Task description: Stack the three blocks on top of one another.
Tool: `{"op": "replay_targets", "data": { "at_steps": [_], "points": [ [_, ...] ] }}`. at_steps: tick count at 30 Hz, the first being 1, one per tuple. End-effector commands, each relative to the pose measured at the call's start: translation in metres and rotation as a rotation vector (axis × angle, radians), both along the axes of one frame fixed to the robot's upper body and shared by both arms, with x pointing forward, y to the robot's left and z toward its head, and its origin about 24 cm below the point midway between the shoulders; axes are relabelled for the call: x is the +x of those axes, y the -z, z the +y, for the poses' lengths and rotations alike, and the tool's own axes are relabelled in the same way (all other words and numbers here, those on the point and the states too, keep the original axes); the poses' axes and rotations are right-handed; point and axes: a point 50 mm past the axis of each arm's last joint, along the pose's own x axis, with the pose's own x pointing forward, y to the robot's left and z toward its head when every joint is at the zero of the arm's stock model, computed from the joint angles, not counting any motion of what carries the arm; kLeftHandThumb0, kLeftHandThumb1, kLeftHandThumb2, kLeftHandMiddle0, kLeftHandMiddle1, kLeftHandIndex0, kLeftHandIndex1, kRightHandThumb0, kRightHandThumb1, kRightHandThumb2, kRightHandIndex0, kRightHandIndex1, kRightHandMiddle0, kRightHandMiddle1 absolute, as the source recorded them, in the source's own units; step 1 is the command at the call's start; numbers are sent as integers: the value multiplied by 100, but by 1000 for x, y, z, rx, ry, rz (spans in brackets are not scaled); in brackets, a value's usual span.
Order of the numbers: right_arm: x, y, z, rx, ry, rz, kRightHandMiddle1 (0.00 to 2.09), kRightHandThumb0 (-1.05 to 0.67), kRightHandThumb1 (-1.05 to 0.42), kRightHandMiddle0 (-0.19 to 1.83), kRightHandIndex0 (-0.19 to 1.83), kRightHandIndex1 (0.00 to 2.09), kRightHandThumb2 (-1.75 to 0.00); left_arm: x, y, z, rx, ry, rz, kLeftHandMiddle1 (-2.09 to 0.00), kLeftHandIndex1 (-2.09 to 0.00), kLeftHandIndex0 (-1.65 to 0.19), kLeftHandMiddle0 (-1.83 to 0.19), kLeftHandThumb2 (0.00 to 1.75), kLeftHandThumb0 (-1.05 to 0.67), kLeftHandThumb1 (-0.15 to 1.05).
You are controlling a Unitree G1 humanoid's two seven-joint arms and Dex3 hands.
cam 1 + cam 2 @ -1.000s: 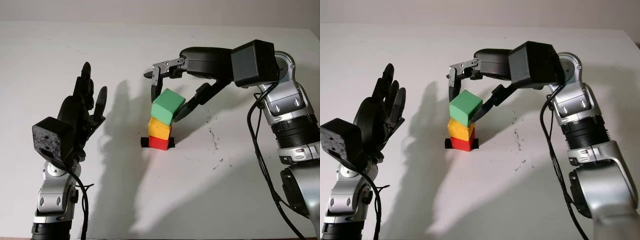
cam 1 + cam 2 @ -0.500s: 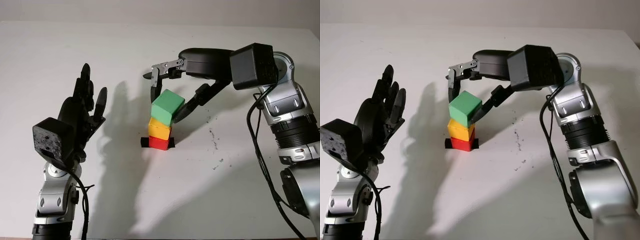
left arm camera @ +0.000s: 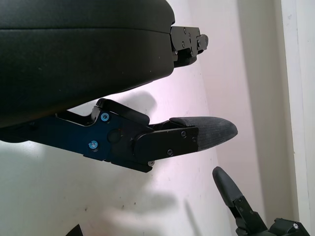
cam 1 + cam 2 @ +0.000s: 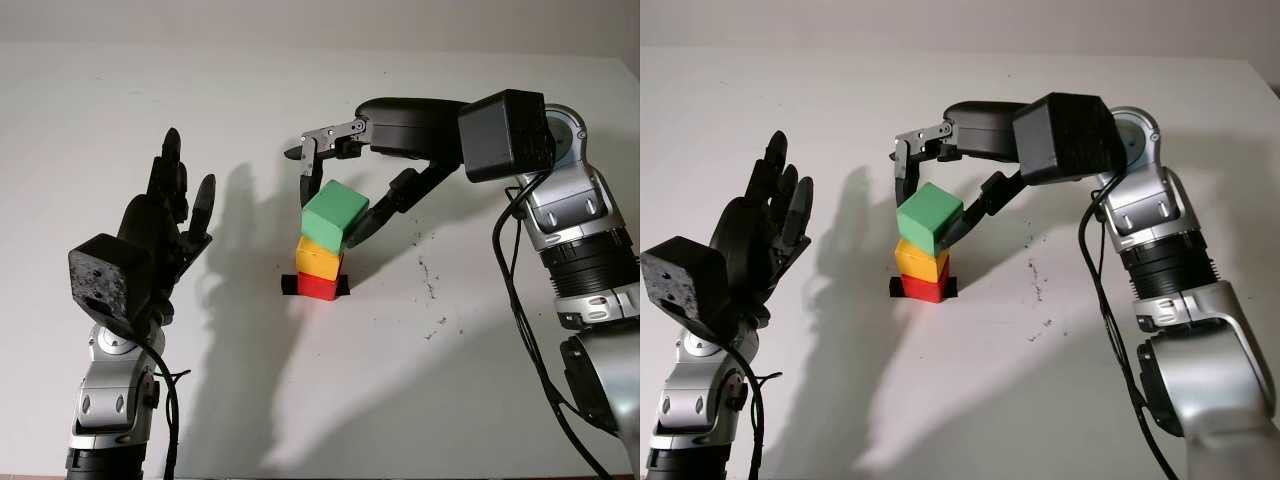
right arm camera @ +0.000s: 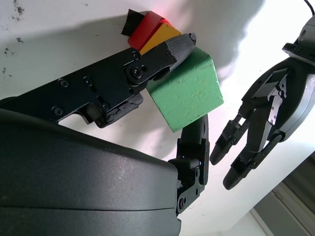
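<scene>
On the white table [image 4: 450,400] a red block [image 4: 319,287] sits on a small black patch [image 4: 289,285], with a yellow block [image 4: 320,258] stacked squarely on top of it. The green block [image 4: 336,213] is at the top of the pile, tilted with one corner down toward the yellow block; whether it actually touches the yellow one cannot be told.

The right hand [image 4: 345,190] reaches in from the right above the stack and grasps the green block, one finger coming down on its far left side and another pressing its right side. In the right wrist view the green block [image 5: 189,91] is pinched between two black fingers [image 5: 167,51], with the yellow [image 5: 160,35] and red [image 5: 147,24] blocks and the black patch just beyond it, and the left hand [image 5: 266,118] farther off.

The left hand [image 4: 160,230] is raised above the table well to the left of the stack, open and holding nothing. Its wrist view shows its own fingers [image 3: 197,135] over bare table.

No writing or labels can be read.
</scene>
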Motion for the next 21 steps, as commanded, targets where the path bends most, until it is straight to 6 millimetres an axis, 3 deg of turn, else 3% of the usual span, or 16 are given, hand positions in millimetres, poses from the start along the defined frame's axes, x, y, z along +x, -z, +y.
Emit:
{"op": "replay_targets", "data": {
  "at_steps": [1,21],
  "points": [
    [1,1,2,-3,-14,8,140,-49,-91,45,20,5,-5,-3,0,-1,0,0,-5,-5,-6,10,11,52,-67,105],
    [2,2,5,18,-32,0,145,-49,-90,45,21,6,-5,-4,0,-3,-15,-6,3,-5,-5,9,10,51,-67,105]
  ]
}}
